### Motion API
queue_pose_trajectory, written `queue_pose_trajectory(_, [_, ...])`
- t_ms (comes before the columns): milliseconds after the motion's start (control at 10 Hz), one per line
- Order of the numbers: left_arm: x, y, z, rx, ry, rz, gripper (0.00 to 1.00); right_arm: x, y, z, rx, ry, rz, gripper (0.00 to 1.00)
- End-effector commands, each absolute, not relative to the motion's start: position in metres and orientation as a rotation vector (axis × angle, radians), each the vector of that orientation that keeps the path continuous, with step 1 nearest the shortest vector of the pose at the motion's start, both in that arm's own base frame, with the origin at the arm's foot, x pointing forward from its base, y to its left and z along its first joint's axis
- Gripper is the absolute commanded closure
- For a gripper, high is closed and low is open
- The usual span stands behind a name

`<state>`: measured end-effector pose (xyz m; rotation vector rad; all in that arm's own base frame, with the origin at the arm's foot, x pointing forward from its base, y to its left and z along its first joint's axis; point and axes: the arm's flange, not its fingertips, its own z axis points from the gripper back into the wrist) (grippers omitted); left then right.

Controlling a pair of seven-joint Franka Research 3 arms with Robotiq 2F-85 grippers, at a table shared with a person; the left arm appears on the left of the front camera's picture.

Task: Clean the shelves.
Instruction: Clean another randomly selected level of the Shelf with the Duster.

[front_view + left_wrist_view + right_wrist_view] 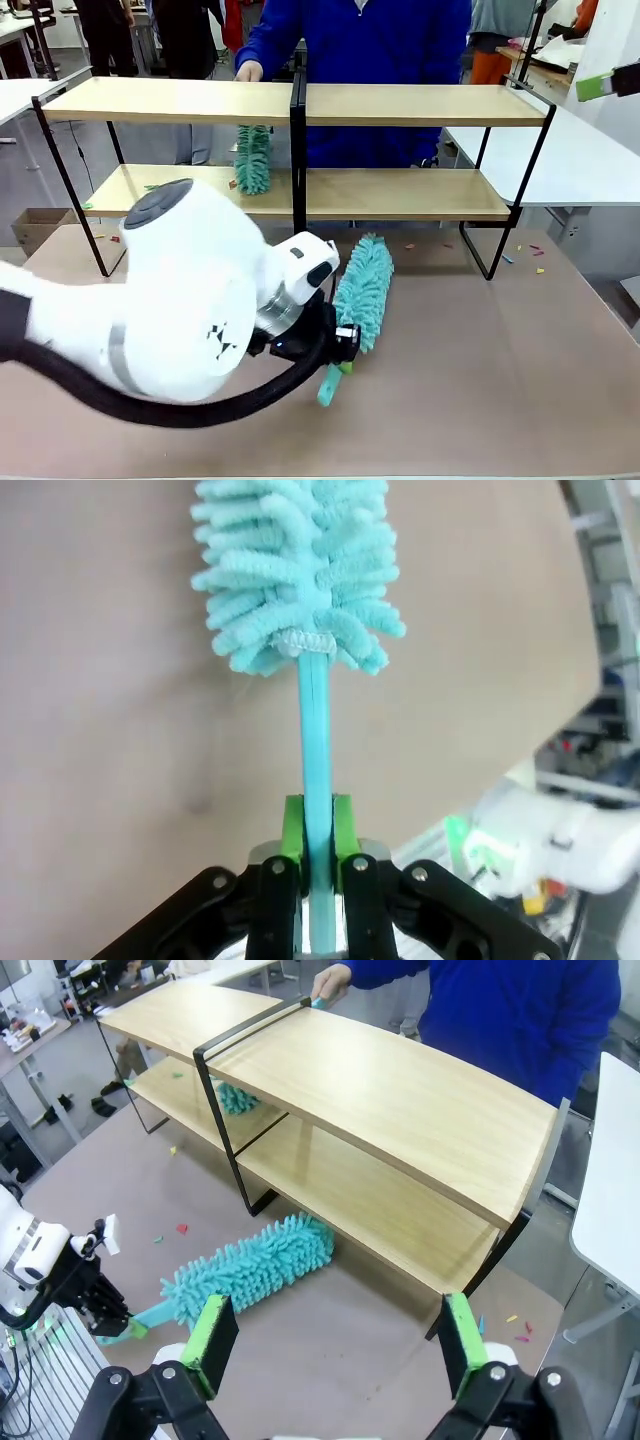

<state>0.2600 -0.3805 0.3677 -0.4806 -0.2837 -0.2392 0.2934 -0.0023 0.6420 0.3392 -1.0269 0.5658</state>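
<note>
Across the brown table, the shelves stand at the far side with scraps left on the lower board; a teal duster is clamped in the left hand, the right hand held open and empty.

- In the front view the left arm hides its own jaws and most of the handle of the teal duster.
- The second duster has its handle out of sight behind the upper board of the shelves.
- Scraps on the table are too small to tell.
</note>
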Motion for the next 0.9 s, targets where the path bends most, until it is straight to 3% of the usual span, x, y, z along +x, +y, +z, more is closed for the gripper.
queue_pose_trajectory(0, [0.281,-0.426,0.384,-0.403,-0.43,-0.167,0.87,0.294,-0.002,0.641,0.343,-1.028,0.573,0.0])
queue_pose_trajectory(800, [0.336,-0.47,0.369,-0.265,-0.414,-0.11,0.87,0.294,-0.002,0.641,0.343,-1.028,0.573,0.0])
